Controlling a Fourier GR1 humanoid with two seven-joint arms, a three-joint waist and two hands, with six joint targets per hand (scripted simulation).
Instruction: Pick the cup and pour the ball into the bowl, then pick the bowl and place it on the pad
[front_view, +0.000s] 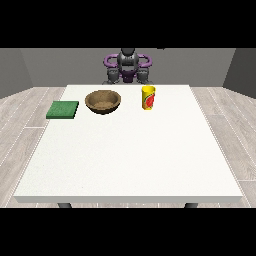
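Note:
A yellow cup (148, 97) with a red mark stands upright on the white table (130, 160), towards the far edge and right of centre. No ball shows from this side. To its left sits a brown wooden bowl (103, 101), upright, with nothing visible inside. A flat green pad (63, 109) lies at the table's left edge, left of the bowl. Neither hand is clearly in view; both are apart from all three things.
The robot's body (128, 62) stands behind the middle of the far edge. The cup, bowl and pad stand in a row along the far third of the table. Wooden floor surrounds the table.

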